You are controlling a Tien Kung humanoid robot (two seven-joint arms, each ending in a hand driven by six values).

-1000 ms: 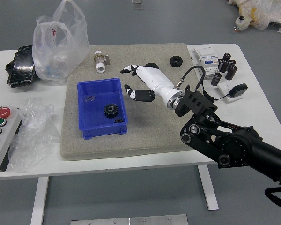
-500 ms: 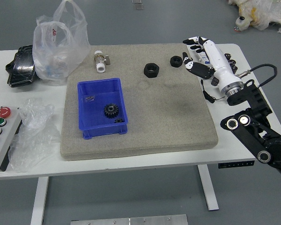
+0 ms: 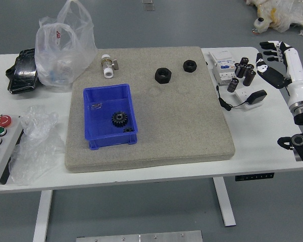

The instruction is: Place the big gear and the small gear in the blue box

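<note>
The right hand (image 3: 294, 70) hung upper right, fingers (image 3: 269, 45) spread and empty, the gear (image 3: 119, 119) well leftward inside the box (image 3: 111, 141), making withdrawal likeliest.

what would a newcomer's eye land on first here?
Probably the bright blue box, left of centre on the beige mat, with a black gear inside. Then the robot's right hand, empty with fingers spread at the right edge, and the big crumpled clear bag at upper left.
</note>
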